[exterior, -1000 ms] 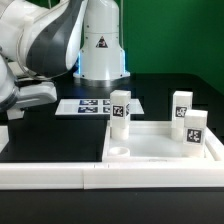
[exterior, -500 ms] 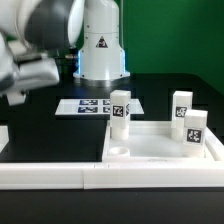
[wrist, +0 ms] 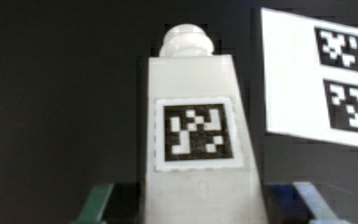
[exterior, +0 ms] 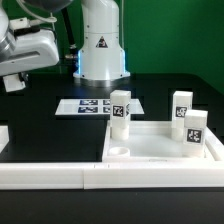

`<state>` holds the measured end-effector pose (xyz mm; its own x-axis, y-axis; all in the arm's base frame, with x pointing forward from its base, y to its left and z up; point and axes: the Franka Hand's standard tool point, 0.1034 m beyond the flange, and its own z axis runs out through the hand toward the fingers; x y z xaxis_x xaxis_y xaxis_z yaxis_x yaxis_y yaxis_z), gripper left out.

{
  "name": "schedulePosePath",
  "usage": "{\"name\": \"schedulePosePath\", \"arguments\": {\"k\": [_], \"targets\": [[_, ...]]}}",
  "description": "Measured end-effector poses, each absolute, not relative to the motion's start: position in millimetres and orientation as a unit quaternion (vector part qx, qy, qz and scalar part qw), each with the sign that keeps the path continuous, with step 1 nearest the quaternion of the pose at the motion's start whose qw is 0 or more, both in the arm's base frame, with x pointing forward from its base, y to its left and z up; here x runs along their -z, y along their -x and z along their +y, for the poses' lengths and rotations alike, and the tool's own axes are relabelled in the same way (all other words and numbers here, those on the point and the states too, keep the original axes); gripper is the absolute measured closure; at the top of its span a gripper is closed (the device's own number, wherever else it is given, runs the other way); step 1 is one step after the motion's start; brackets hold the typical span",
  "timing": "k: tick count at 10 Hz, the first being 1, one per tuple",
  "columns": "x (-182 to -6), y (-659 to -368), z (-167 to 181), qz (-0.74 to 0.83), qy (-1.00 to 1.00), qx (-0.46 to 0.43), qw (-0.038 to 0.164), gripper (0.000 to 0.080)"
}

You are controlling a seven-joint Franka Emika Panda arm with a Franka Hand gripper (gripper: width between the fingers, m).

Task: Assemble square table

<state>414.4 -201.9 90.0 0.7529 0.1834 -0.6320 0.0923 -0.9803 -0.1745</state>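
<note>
Black tabletop (exterior: 40,125) with a green backdrop, seen in the exterior view. At that view's far left, the gripper (exterior: 12,84) hung above the table edge, its fingertips not clearly visible there. In the wrist view the gripper's jaws stood on either side of the base of a white tagged leg (wrist: 197,115), closed on it. Right of the arm lay the marker board (exterior: 95,105) before the robot base (exterior: 102,45). Next, the square tabletop slab (exterior: 160,148) sat inside the white bar fence (exterior: 50,172), with three legs upright on it: one (exterior: 120,112) at the far-left corner, two (exterior: 181,106) (exterior: 194,131) at the right side.
</note>
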Motion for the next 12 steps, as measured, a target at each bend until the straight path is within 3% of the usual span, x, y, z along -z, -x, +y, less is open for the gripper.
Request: {"name": "schedulePosePath", "arguments": {"k": [1,3,5,6,10,12], "targets": [[-92.2,-423,-196,-0.058,0.947,-0.309,0.06,0.0509],[-113.9,-454,-142,-0.042,0.964,-0.258,0.04,0.0509],[-133.1,-502,-103,-0.034,0.981,-0.189,0.016,0.0509],[-141.3,-518,-97,-0.045,0.988,-0.148,0.007,0.0509],[-135.5,-518,-106,-0.044,0.999,-0.025,-0.004,0.0508],[-140.2,-541,-93,-0.023,0.997,0.064,-0.023,0.0508]]}}
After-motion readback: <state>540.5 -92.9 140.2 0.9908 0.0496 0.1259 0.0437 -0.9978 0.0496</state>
